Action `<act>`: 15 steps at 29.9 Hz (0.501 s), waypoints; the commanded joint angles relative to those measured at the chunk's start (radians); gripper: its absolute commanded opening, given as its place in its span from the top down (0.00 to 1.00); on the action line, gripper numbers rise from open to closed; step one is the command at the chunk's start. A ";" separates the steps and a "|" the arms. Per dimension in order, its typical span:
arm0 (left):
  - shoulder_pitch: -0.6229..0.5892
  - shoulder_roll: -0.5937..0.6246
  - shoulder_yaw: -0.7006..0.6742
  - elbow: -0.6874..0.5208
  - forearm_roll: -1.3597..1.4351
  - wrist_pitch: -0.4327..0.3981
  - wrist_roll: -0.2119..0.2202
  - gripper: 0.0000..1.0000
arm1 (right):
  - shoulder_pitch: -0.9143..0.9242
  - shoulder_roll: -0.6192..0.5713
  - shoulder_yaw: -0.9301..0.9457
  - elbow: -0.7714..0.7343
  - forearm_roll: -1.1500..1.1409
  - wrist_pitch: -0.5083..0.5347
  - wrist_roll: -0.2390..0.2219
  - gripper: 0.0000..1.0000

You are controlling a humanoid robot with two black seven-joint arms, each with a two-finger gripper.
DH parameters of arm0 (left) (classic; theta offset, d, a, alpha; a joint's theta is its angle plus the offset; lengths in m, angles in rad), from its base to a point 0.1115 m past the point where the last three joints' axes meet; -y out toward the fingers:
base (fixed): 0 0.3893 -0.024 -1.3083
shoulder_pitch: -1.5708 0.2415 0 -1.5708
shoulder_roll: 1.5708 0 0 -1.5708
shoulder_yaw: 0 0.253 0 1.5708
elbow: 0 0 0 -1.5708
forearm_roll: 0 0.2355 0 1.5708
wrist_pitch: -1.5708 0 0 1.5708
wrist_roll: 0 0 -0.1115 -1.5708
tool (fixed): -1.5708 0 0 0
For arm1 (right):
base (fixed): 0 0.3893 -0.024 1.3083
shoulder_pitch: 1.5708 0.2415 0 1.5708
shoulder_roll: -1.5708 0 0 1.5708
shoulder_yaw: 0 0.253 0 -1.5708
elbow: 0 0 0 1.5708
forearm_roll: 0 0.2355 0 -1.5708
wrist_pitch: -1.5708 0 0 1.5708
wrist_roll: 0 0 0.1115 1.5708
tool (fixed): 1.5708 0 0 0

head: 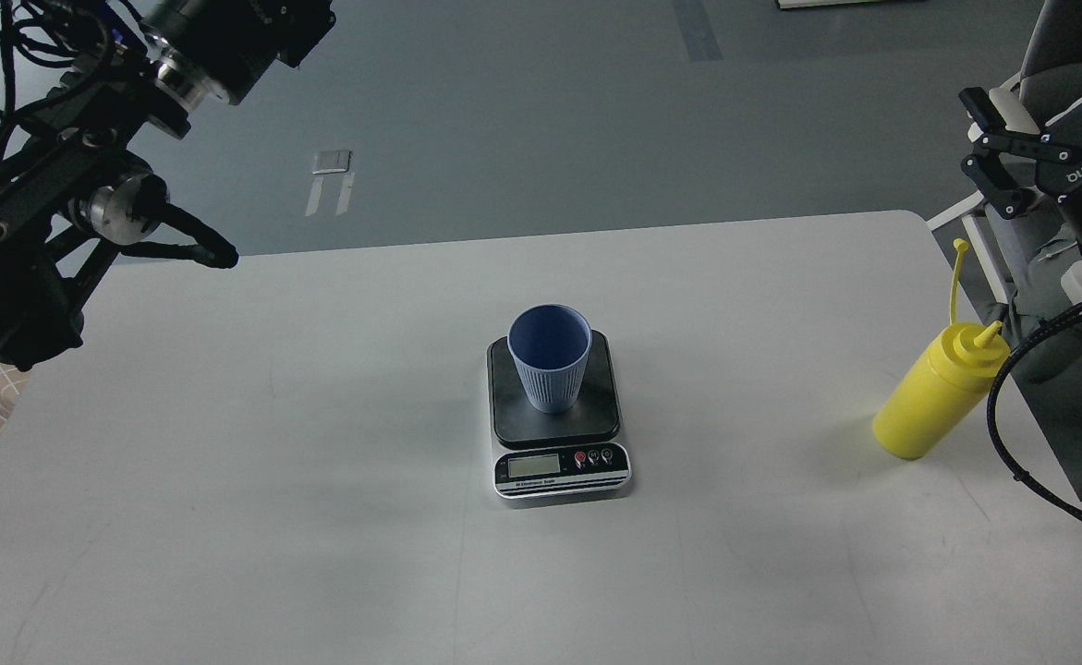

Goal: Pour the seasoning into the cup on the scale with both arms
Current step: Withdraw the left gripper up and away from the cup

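Note:
The light-blue ribbed cup [550, 358] stands upright and alone on the dark platform of the scale [598, 414] at the table's middle. The yellow squeeze bottle of seasoning [934, 395] stands near the table's right edge, its cap strap sticking up. My right gripper [1044, 65] hangs open and empty above and behind the bottle, well clear of it. My left arm [60, 185] is raised at the far left, and its gripper is out of view past the top edge.
The white table [319, 508] carries only the scale and the bottle. A black cable [1002, 434] loops down just right of the bottle. A white and grey frame [1012, 249] stands past the table's right edge.

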 commanded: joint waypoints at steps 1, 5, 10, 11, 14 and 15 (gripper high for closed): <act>0.057 0.022 0.000 -0.016 -0.015 -0.005 0.000 0.02 | 0.026 0.089 0.092 0.089 0.193 0.000 0.018 0.00; 0.070 0.016 0.004 -0.022 -0.013 -0.003 0.000 0.02 | 0.003 0.117 0.110 0.130 0.502 0.000 0.013 0.00; 0.070 0.015 0.035 -0.039 -0.013 -0.003 0.000 0.02 | -0.057 0.135 0.139 0.141 0.536 0.000 0.009 0.00; 0.068 0.015 0.059 -0.042 -0.013 -0.002 0.000 0.02 | -0.083 0.135 0.149 0.150 0.574 0.000 0.006 0.00; 0.070 0.013 0.081 -0.044 -0.013 0.003 0.000 0.02 | -0.181 0.135 0.137 0.167 0.653 0.000 -0.002 0.00; 0.070 0.013 0.083 -0.044 -0.013 0.004 0.000 0.02 | -0.201 0.135 0.136 0.172 0.659 0.000 -0.002 0.00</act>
